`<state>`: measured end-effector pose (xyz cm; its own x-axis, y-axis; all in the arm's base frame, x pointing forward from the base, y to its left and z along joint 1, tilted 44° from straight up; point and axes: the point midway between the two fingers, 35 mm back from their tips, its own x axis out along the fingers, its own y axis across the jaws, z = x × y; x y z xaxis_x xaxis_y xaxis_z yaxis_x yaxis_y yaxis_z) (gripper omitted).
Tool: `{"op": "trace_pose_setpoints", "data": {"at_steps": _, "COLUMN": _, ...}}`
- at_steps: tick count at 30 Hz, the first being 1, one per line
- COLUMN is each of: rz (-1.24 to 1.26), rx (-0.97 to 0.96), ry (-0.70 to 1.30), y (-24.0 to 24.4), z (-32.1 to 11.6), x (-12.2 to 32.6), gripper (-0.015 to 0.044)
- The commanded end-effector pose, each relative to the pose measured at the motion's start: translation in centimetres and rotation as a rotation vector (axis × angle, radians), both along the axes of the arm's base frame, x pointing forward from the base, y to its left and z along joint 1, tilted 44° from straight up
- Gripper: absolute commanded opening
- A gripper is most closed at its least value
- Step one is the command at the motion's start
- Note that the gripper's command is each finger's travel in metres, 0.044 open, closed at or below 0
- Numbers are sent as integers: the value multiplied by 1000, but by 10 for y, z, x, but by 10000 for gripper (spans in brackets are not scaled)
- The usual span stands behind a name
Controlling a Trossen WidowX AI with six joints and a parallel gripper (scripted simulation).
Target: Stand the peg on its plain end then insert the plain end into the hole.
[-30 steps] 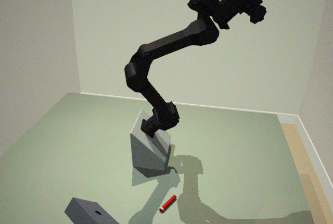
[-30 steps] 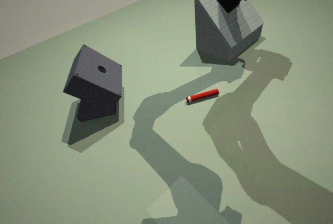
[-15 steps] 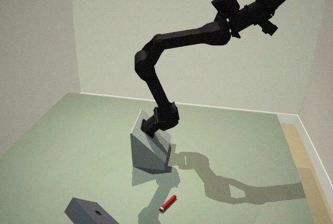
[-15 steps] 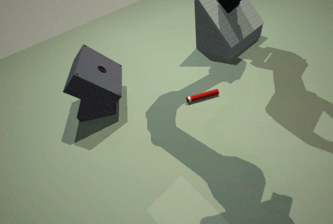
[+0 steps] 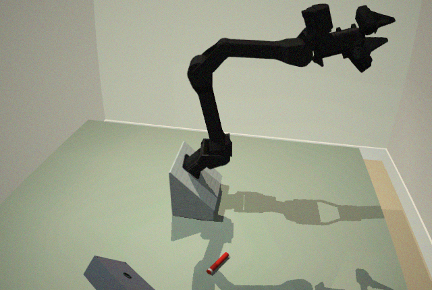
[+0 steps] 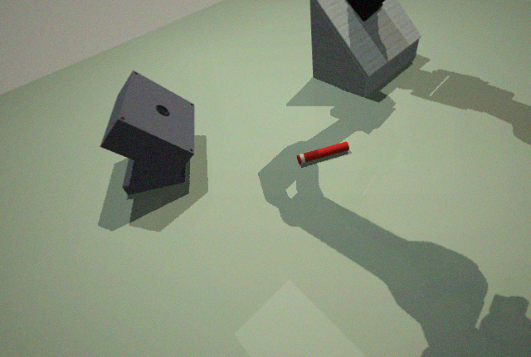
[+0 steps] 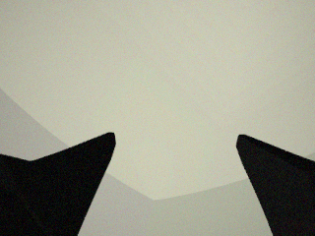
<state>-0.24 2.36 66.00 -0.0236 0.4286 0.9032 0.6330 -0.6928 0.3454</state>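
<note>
One red peg (image 5: 218, 263) (image 6: 323, 153), one panel (image 5: 113, 272) (image 6: 149, 117), one hole (image 5: 127, 275) (image 6: 163, 110).

Open gap betw. wedge base (image 5: 192, 197) (image 6: 336, 48) & sloped panel (image 5: 111, 269) (image 6: 145, 100) (peg (image 5: 218, 263) (image 6: 323, 153) lies low there).

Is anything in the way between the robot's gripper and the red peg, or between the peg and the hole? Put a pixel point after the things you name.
Nothing visible is. The open gripper (image 5: 391, 30) (image 7: 176, 140) is high above the table, away from the red peg (image 5: 218, 263) (image 6: 323, 153). Only shadows lie between the peg and the panel's hole (image 5: 127, 275) (image 6: 163, 110).
</note>
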Motion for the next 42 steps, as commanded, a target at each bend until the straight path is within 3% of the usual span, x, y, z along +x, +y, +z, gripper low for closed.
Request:
{"op": "trace_pose_setpoints", "data": {"at_steps": 1, "rz": -110, "rx": -100, "ry": -55, "y": 38, "z": -9, "x": -1, "gripper": 440}}
{"op": "trace_pose_setpoints", "data": {"at_steps": 21, "rz": -511, "rx": -498, "ry": -189, "y": 171, "z": -69, "x": 51, "gripper": 440}}
{"op": "trace_pose_setpoints", "data": {"at_steps": 42, "rz": -827, "rx": -1100, "ry": -379, "y": 249, "z": -202, "x": 178, "gripper": 440}}
